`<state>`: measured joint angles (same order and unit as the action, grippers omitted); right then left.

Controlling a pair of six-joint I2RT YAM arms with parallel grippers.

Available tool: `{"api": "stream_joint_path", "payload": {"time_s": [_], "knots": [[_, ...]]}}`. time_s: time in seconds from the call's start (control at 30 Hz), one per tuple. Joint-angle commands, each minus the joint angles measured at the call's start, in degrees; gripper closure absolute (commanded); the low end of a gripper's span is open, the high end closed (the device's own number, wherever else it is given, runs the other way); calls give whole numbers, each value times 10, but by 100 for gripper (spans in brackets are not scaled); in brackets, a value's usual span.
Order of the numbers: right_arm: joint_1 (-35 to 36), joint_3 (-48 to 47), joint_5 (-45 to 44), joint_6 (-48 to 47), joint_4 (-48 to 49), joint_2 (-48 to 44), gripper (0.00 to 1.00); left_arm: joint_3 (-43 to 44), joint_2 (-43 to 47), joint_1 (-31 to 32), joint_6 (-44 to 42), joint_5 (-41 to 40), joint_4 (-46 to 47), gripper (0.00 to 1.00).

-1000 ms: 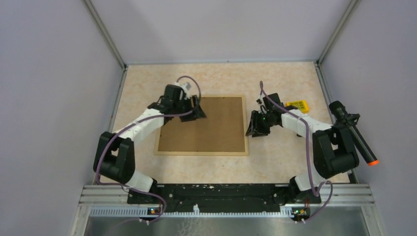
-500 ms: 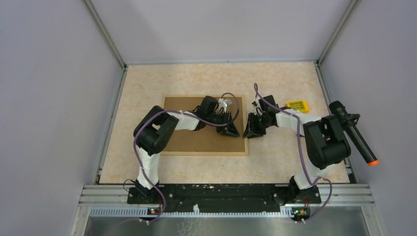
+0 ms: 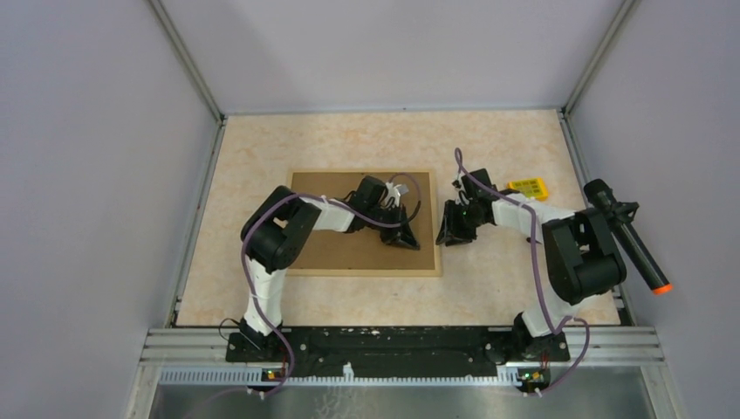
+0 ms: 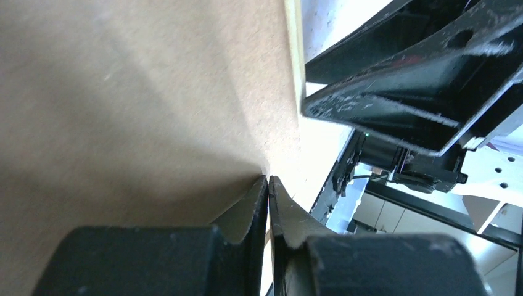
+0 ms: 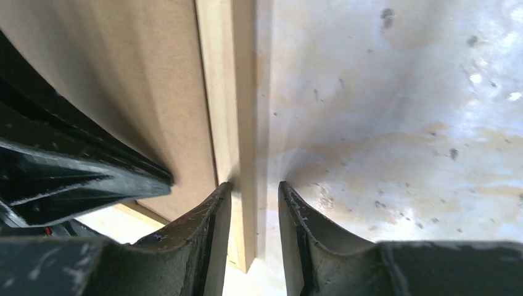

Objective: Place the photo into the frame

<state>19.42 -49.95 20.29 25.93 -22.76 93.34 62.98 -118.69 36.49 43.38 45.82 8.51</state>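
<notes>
You'll find the frame (image 3: 358, 272) lying flat and face down in the middle of the overhead view, its light wood rim running around the brown board back (image 3: 366, 258), which faces up. Your left gripper (image 3: 408, 240) sits on that board toward the right side of the frame, close to the rim. Its wrist view shows the two fingers (image 4: 250, 209) pressed together, with nothing between them and their tips down at the board surface. Your right gripper (image 5: 254, 188) is at the frame's right edge, just across the rim from the left one. Its fingers stand apart at the wood rail (image 5: 234, 92). One finger (image 5: 216, 216) has its tip on top of the rail. The other finger (image 5: 293, 216) is on the table side, with a sliver of table showing between it and the wood, so the rail isn't clamped. Beneath it all is the beige marbled table (image 3: 489, 288). A small yellow block (image 3: 529, 187) with dark print lies to the right of the frame, beyond the right arm. A black rod with an orange tip (image 3: 630, 244) runs along the right edge of the view.
</notes>
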Motion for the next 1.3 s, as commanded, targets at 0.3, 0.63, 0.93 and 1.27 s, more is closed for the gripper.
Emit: {"api": "stream_joint_path", "payload": {"time_s": [0.3, 0.63, 0.93, 1.27], "knots": [[1, -40, -5, -53, -41, 13, 67, -86, -36, -32, -86, -173, -110, 88], [6, -20, 27, -68, 0, 74, 68, 16, 118, -79, -177, -108, -233, 44], [6, -22, 32, -79, -1, 86, 68, -54, 244, -416, -157, -197, -252, 13], [6, -30, 35, -81, 7, 110, 67, 19, 114, -485, -208, -233, -287, 13]]}}
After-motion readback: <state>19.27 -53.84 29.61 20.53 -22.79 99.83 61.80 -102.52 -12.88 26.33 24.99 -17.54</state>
